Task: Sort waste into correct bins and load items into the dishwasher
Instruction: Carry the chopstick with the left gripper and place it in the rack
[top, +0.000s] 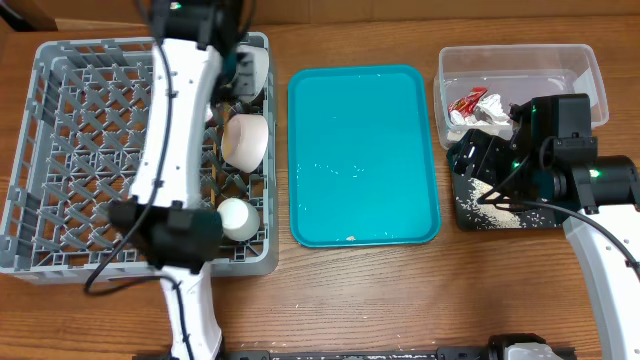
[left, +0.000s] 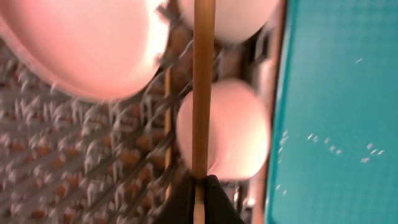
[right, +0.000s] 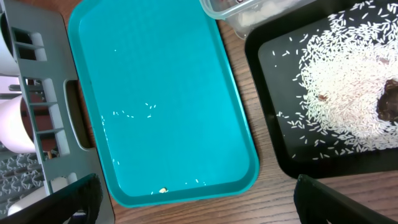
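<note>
chopstick (left: 202, 87) in the left fingers (left: 180, 205) is what the next move turns on. the two dark tips are pressed together on its near end, pinching it. its long axis runs straight out from them, up the middle of the left wrist view. it hangs above the grey rack (top: 60, 120), and from this angle it crosses in front of a pale bowl (left: 233, 124), with a larger dish (left: 81, 43) off to one side. whether the stick touches either one cannot be told from the blur.

the stick lies roughly parallel to the edge of the teal tray (top: 360, 150), so it follows the rack's wall on that side rather than crossing it. a second stick (left: 167, 106), thin and brown, seems to lie down in the lattice just beside the held one on much the same line - likely its partner, though it is too faint to be sure.

my reading is that the stick only has to go down and be let go. what matters is keeping its length in the lane between the dishes so the far end does not catch a bowl.

the left arm is the one in place. the right fingers (right: 62, 202) are spread wide and hold nothing, well apart across the teal tray, near the black tray (right: 273, 143) on the counter (top: 400, 290) with its heap of rice (right: 348, 87). the clear tub (top: 590, 60) beyond holds the red wrapper (top: 465, 102) and the napkin (top: 492, 115) - nothing there calls for the right arm just now.
</note>
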